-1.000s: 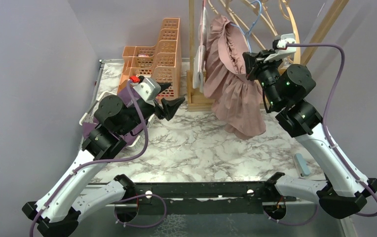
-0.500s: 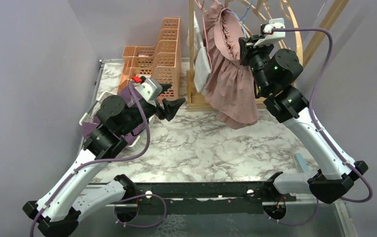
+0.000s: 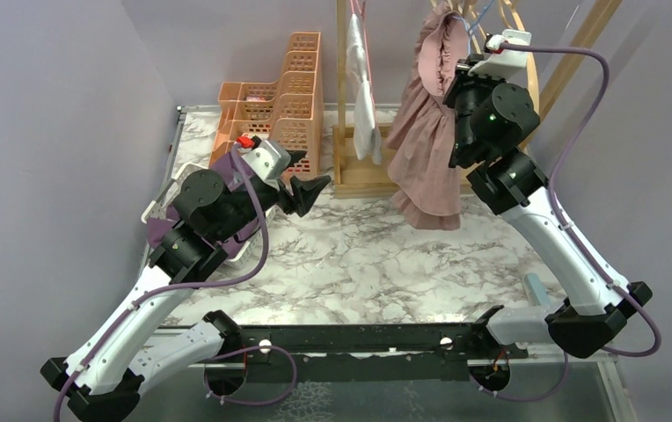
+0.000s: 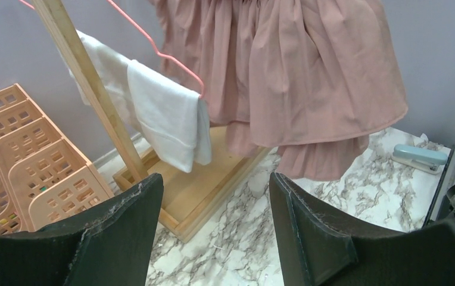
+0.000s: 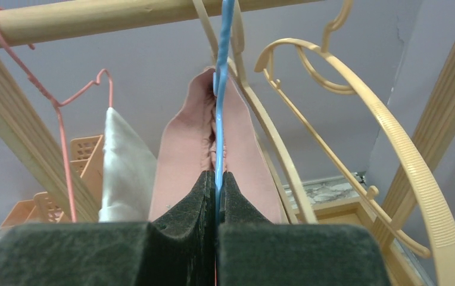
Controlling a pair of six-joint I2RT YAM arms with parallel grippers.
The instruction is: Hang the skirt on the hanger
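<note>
One change: right jaws, pinching blue hanger [image 5: 219, 119], raised skirt [image 3: 425, 167] (near rail [image 5: 94, 18]); left jaws spread.

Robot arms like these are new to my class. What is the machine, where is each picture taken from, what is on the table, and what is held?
Two robot arms are bolted to the near edge of a marble table. The top view looks down from above and behind them; each wrist view looks out between that arm's own fingers. On the table stand peach baskets and a wooden rack, where a white cloth hangs; a small pale blue object lies near the right edge. The right gripper is shut on a blue hanger with the pink skirt hanging from it. The left gripper is open and holds nothing.
</note>
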